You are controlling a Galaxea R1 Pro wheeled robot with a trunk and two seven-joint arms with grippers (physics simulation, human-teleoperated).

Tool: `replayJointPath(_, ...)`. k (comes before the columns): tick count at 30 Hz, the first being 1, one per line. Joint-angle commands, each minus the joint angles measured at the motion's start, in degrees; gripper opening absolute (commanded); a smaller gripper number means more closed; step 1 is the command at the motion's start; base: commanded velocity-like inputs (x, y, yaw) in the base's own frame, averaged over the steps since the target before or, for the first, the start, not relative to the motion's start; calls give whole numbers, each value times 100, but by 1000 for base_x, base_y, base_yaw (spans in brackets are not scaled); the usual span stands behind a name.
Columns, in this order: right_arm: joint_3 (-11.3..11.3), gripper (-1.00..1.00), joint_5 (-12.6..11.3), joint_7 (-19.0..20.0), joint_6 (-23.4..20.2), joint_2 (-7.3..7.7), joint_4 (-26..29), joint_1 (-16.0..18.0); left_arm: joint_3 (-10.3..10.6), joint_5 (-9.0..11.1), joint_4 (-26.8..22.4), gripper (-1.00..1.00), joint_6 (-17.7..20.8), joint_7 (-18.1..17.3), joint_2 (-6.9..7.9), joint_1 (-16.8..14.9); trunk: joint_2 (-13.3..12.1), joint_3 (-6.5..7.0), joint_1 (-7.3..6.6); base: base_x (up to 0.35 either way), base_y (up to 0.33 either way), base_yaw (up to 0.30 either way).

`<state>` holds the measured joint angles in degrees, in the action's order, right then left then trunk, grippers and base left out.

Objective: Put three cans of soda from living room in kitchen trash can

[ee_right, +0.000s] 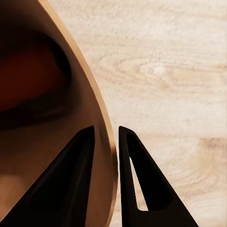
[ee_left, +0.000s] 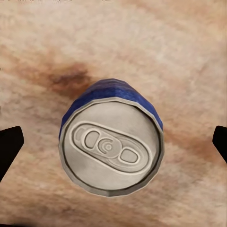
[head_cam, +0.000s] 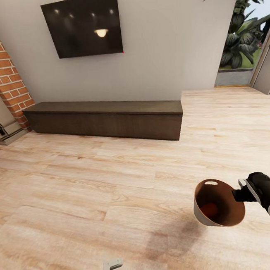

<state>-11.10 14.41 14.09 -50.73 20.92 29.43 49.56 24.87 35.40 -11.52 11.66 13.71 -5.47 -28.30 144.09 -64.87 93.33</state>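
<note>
1. A soda can stands upright on the wood floor straight below my left gripper, grey top and pull tab facing up, blue side showing.
2. My left fingers are spread wide, one on each side of the can, neither touching it.
3. My right gripper pinches the rim of the bin, one finger inside the tan wall, the other outside.
4. The bin hangs off the floor just beyond my right gripper, tilted with its mouth turned toward me, grey outside.
5. Something orange-red lies in the bin's bottom; I cannot tell what it is.
6. Well ahead of both hands, a long dark low cabinet runs along a grey wall, with a black screen mounted above it.
7. Far off to my left stands a brick column.
</note>
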Motion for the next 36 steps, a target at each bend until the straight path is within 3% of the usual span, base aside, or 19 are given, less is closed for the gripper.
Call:
replayJointPath(1, -6, -100, -70, 15, -7, 0, 2, 6, 0, -1, 0, 100, -32, 0, 1, 0, 0, 1, -1, 0, 0, 0)
replayJointPath(8, -6, -100, -70, 15, -7, 0, 2, 4, 0, -7, 0, 100, -209, 0, 2, 0, 8, -132, 15, 0, 0, 0)
replayJointPath(25, -6, -100, -78, 16, -7, 0, 2, 2, 8, -12, 0, 100, -471, 0, 3, 0, 8, -132, 15, 0, 0, 0)
replayJointPath(32, -6, -100, -78, 16, -7, 0, 2, 1, 9, -23, 0, 100, -603, 0, 1, 0, 18, -287, 33, 0, 0, 0)
replayJointPath(36, -6, -100, -78, 17, -7, 0, 2, 1, 9, -29, 0, 100, -629, 0, -5, 0, 18, -287, 33, 0, 0, 0)
